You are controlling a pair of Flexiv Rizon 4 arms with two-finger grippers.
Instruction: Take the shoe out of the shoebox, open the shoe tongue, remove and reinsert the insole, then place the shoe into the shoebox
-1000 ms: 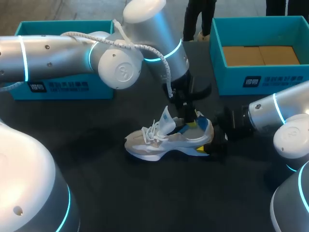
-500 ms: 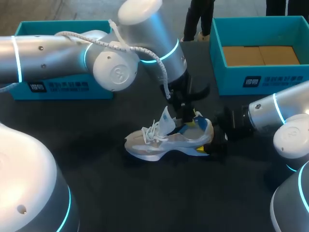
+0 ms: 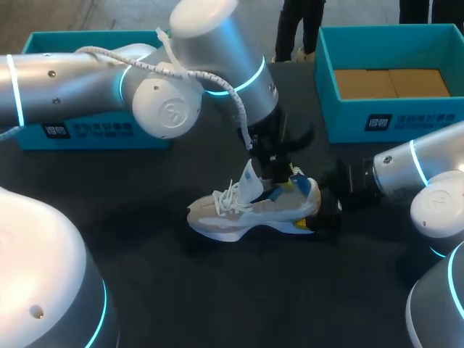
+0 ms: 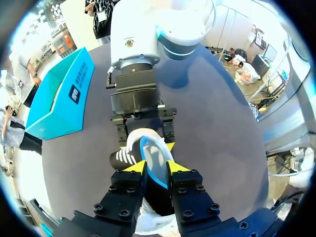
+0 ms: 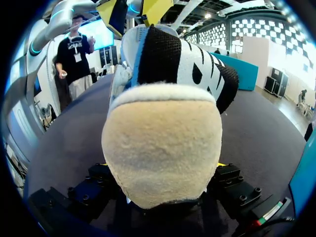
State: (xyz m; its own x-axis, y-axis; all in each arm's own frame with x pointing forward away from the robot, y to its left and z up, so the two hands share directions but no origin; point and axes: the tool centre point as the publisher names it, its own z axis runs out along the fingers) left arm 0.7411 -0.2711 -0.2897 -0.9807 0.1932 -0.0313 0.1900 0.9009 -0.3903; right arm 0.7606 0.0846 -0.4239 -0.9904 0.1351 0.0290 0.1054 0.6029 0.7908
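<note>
Right gripper (image 5: pixel 160 165) clamps the shoe (image 3: pixel 246 210) by its heel; left gripper (image 4: pixel 156 168) (from above) seemingly pinches its blue collar.

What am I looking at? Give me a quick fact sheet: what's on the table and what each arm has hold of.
Shoe: white sneaker, on its sole on the dark table, outside both boxes
Tongue: tongue standing up, away from the laces
Left gripper: left gripper at the shoe's opening, closed on a blue-lined piece; insole or collar, cannot tell
Right gripper: right gripper clamped on the heel from behind
Boxes: left teal box and right teal box at the far side
</note>
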